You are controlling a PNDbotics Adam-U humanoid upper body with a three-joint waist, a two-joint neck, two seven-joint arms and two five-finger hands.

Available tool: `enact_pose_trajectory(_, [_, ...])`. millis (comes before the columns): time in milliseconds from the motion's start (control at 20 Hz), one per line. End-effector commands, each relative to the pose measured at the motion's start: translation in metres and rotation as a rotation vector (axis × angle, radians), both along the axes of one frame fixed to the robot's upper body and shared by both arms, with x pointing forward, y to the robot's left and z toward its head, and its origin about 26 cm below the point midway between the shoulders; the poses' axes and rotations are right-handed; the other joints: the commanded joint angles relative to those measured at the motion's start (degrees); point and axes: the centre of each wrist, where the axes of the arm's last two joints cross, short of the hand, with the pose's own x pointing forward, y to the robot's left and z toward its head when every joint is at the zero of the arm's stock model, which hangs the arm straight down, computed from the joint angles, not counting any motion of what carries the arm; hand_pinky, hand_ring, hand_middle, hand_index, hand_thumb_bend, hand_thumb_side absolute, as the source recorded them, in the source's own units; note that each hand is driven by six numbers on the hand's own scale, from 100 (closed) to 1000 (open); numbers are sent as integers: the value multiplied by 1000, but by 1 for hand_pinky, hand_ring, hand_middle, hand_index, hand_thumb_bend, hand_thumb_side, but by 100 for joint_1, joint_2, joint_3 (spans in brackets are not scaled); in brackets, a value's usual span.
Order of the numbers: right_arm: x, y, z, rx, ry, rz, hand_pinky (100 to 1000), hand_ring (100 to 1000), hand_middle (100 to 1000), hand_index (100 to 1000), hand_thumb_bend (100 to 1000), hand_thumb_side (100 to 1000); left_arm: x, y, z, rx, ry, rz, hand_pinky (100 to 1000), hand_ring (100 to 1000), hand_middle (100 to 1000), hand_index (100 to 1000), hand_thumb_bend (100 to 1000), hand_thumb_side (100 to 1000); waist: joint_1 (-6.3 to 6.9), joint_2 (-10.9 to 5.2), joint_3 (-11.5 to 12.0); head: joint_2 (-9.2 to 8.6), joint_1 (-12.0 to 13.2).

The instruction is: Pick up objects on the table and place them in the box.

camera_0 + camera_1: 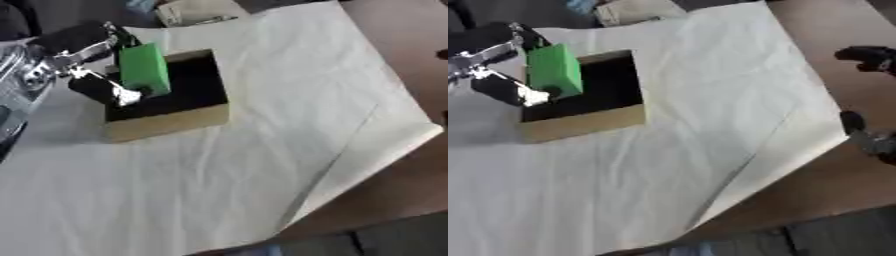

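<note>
A green block (143,69) hangs over the left part of the open cardboard box (175,119), whose inside is black. My left hand (94,86) comes in from the upper left and is shut on the block, a finger above it and the thumb below. My right hand (870,60) shows at the right edge of the right eye view, off the white sheet, with dark curled fingers holding nothing.
A white paper sheet (262,125) covers most of the brown table (411,45); its right corner folds up. A pale crumpled object (197,11) lies at the far edge. A metallic arm part (17,75) fills the left edge.
</note>
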Motion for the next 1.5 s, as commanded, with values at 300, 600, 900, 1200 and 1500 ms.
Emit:
enact_pose_trajectory(300, [-2, 2, 10, -15, -25, 18, 900, 1000, 916, 1000, 100, 100, 26, 11, -16, 15, 18, 76, 725, 549, 462, 695, 142, 422, -46, -75, -31, -76, -39])
enact_pose_trajectory(600, [-2, 3, 10, -11, -24, 21, 900, 1000, 916, 1000, 100, 100, 34, 4, -44, 67, 66, 67, 744, 601, 529, 741, 184, 436, -55, -63, -33, -109, -44])
enact_pose_trajectory(900, [-2, 3, 10, -9, -23, 19, 899, 1000, 915, 1000, 100, 100, 36, 2, -54, 90, 67, 78, 801, 716, 671, 856, 384, 501, -57, -53, -25, -119, -45])
enact_pose_trajectory(1200, [-2, 2, 9, -8, -21, 14, 899, 1000, 915, 1000, 100, 100, 31, 2, -43, 86, 12, 78, 881, 842, 831, 937, 754, 646, -54, -49, -2, -116, -56])
enact_pose_trajectory(1500, [-3, 2, 9, -7, -19, 8, 899, 1000, 914, 1000, 100, 100, 16, 2, -14, 75, -125, 31, 900, 869, 869, 958, 937, 713, -57, -47, 33, -109, -98])
